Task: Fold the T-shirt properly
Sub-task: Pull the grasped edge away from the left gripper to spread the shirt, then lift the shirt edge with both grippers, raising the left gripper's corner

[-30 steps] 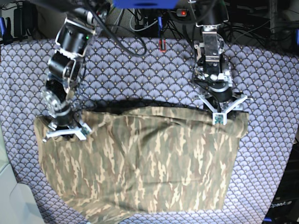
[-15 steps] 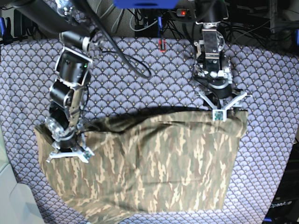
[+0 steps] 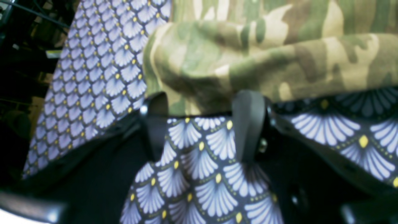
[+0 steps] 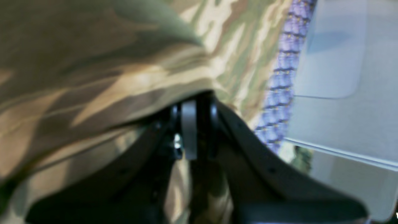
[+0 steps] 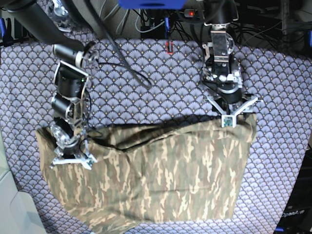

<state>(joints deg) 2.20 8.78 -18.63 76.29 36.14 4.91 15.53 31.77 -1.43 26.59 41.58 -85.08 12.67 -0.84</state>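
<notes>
Your left gripper [image 3: 199,124] stands with jaws spread wide, holding nothing, its tips just at the folded edge of the soft camouflage-print T-shirt [image 5: 161,175]. Your right gripper [image 4: 189,127] has its jaws nearly together, pinching that shirt's cloth. The shirt lies spread across the purple-grey fan-scale patterned tablecloth [image 5: 146,78].

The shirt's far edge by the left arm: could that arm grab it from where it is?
Probably yes. The left gripper stands open right at the T-shirt edge, the tablecloth showing between its fingers, and nothing lies in the way.
</notes>
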